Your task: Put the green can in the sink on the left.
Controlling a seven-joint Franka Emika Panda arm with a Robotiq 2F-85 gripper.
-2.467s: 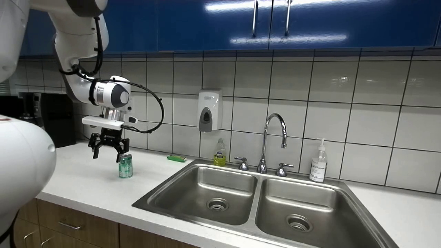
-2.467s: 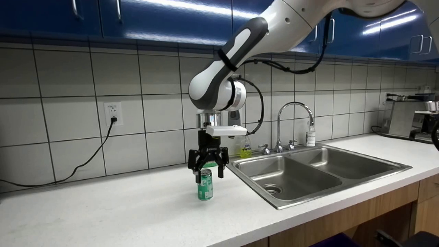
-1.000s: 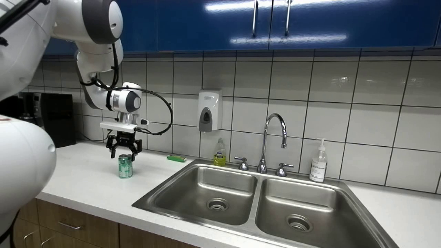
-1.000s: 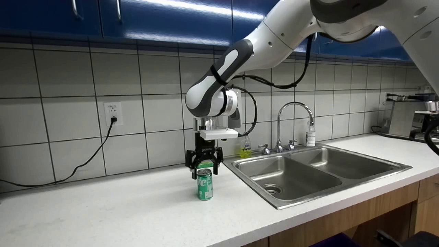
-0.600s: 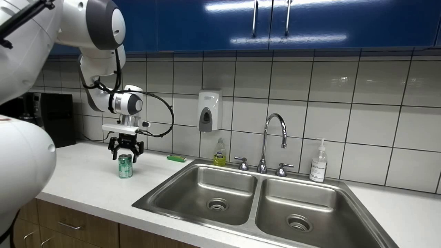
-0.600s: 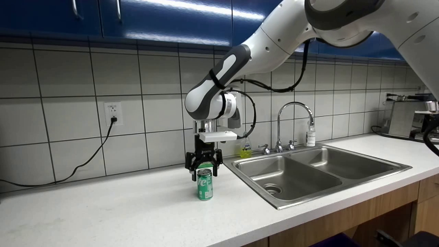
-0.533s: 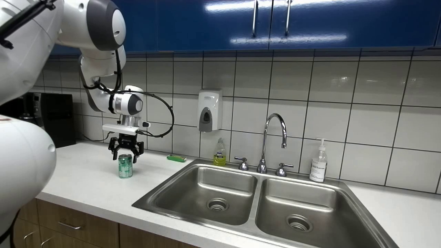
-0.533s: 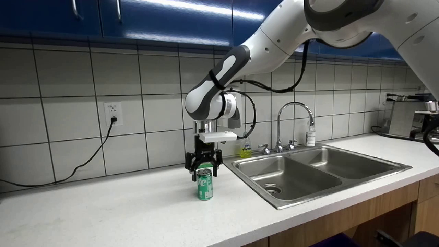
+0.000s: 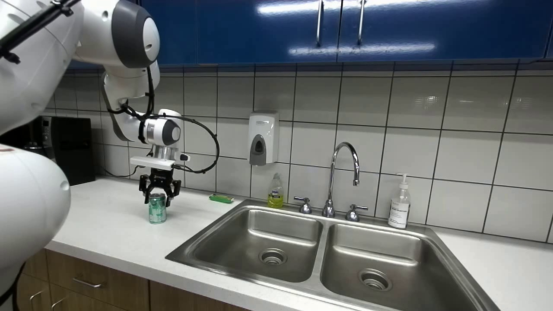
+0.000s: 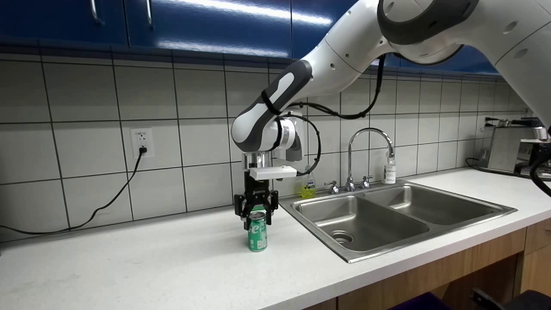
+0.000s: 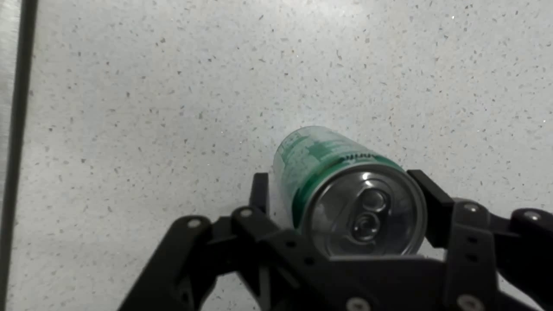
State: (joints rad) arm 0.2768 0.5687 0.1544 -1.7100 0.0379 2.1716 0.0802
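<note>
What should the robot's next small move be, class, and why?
Probably close the jaws on the green can: the wrist view shows its top between them, with a gap on one side, and it stands upright on the counter.

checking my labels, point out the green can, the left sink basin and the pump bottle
Green can (image 11: 345, 198), in the wrist view, on its metal top.
Left sink basin (image 9: 242, 254), in an exterior view, on its metal floor.
Pump bottle (image 9: 398, 211), in an exterior view, on its white label.
</note>
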